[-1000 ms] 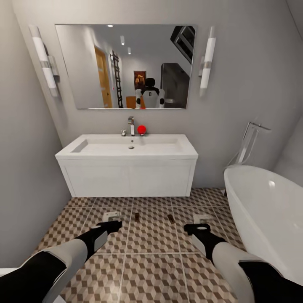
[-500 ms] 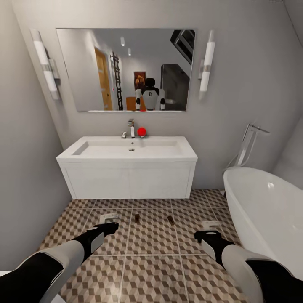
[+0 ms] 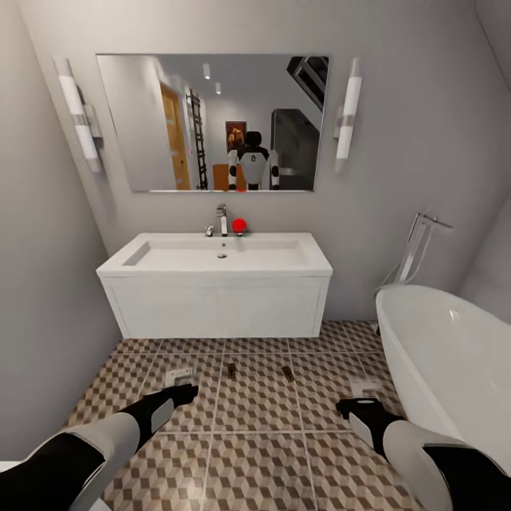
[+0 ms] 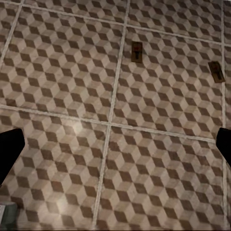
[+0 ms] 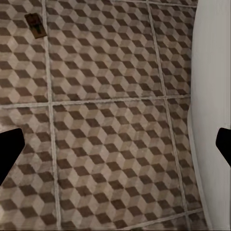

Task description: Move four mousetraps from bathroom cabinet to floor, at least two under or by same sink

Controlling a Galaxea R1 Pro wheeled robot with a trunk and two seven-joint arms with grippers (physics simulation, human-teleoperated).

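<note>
Two mousetraps (image 3: 231, 368) (image 3: 287, 372) lie flat on the bathroom floor (image 3: 255, 404), a little in front of the white sink (image 3: 216, 259). The left wrist view has both mousetraps (image 4: 137, 52) (image 4: 216, 72) on the cube-pattern tiles. One mousetrap (image 5: 34, 25) appears in the right wrist view. My left gripper (image 3: 179, 376) hangs low over the tiles to the left of the traps, open and empty (image 4: 115, 149). My right gripper (image 3: 365, 387) is to their right beside the bathtub, also open and empty (image 5: 115, 147).
A white oval bathtub (image 3: 447, 348) with a floor-standing tap (image 3: 419, 245) stands at the right, close to my right arm (image 5: 211, 96). Grey walls close in at the left and behind the sink. A mirror (image 3: 213, 113) hangs above the sink, and a red ball (image 3: 239, 225) sits by the faucet.
Both arms have drawn back toward me over the tiles, the right one also moving right toward the bathtub. The view has shifted slightly. The traps lie still.
</note>
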